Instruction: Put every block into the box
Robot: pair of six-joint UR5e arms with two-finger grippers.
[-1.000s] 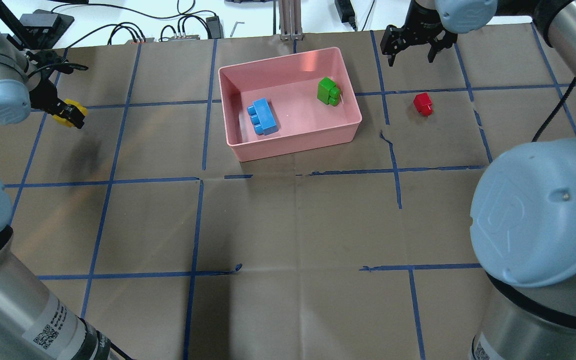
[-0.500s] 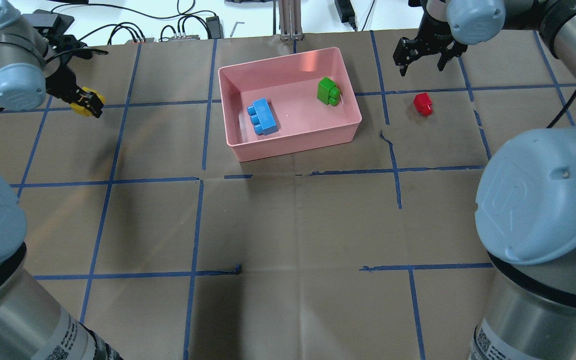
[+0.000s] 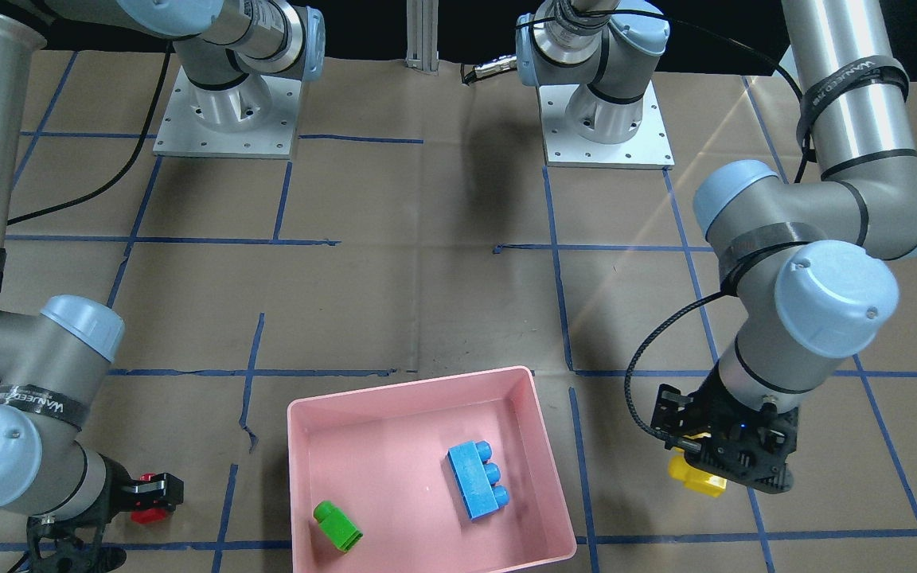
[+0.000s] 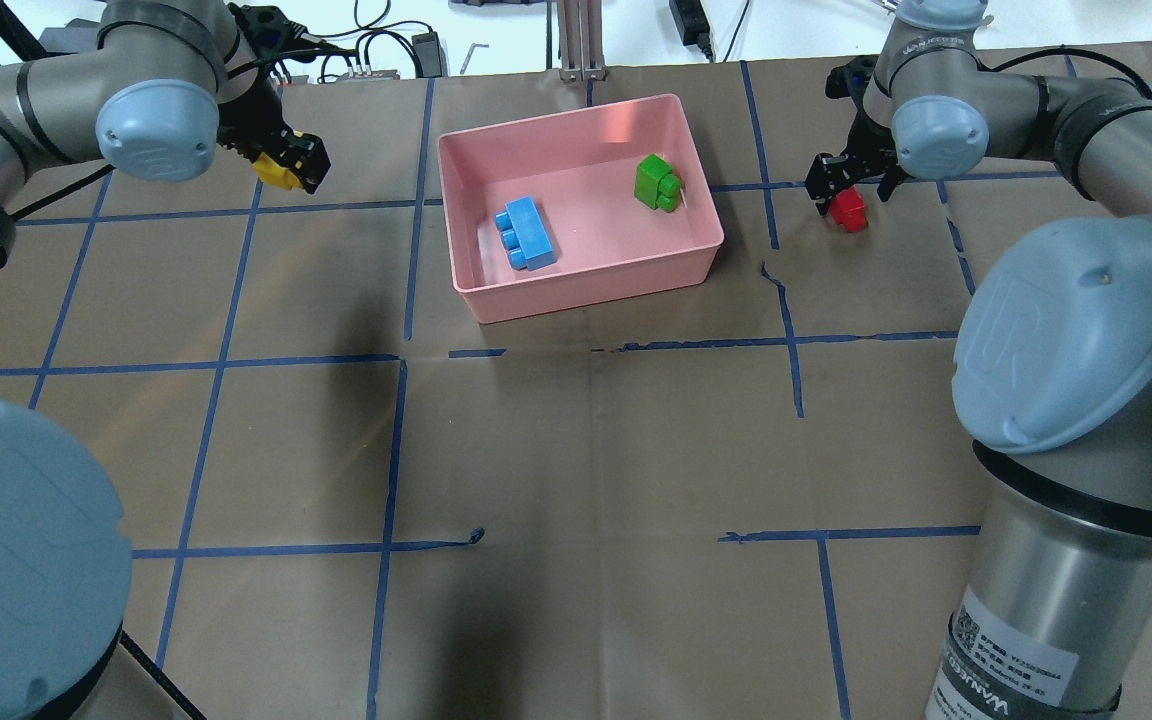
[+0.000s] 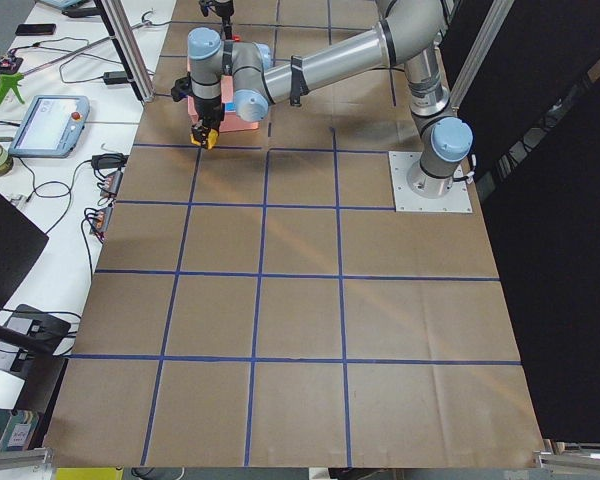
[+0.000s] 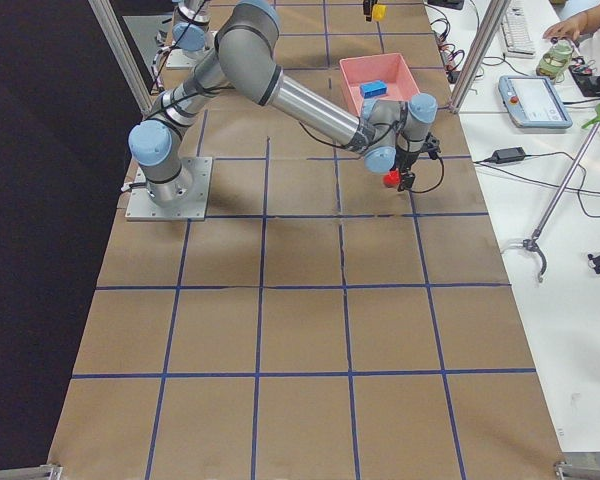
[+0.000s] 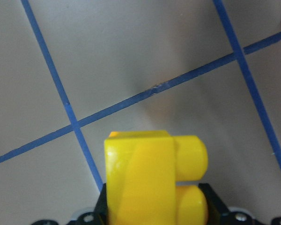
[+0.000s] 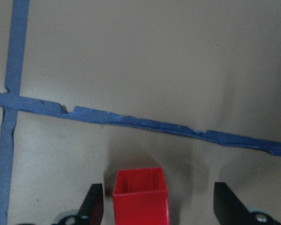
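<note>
Between the fingers of the left gripper (image 4: 288,168) sits the yellow block (image 7: 140,178), clamped tight, its 2 studs sticking out toward the right of the wrist view. That gripper hangs over the far left part of the table (image 4: 576,450), to the left of the box (image 4: 586,292) and apart from it. A blue tape line (image 7: 178,82) runs across the brown paper beneath it.

At the right gripper (image 8: 157,206) the jaws stand wide, with 1 finger on each side of the red block (image 8: 141,194). The red block rests on the table, and a recessed face shows at its far end in the wrist view. The finger on that view's left is just beside the block with a thin gap, the other finger is well apart from it, and neither touches. This gripper is low over the far right part of the table, just to the right of the box and near a crossing of tape lines.

Between the 2 arms the pink box lies on the far middle of the table, turned slightly against the tape grid. Inside it are 2 blocks. The blue block (image 4: 524,233), with 3 studs, lies on the floor toward the left and near walls. The green block (image 4: 656,182) lies toward the far right corner, near the right wall. The 2 are well apart from each other.
</note>
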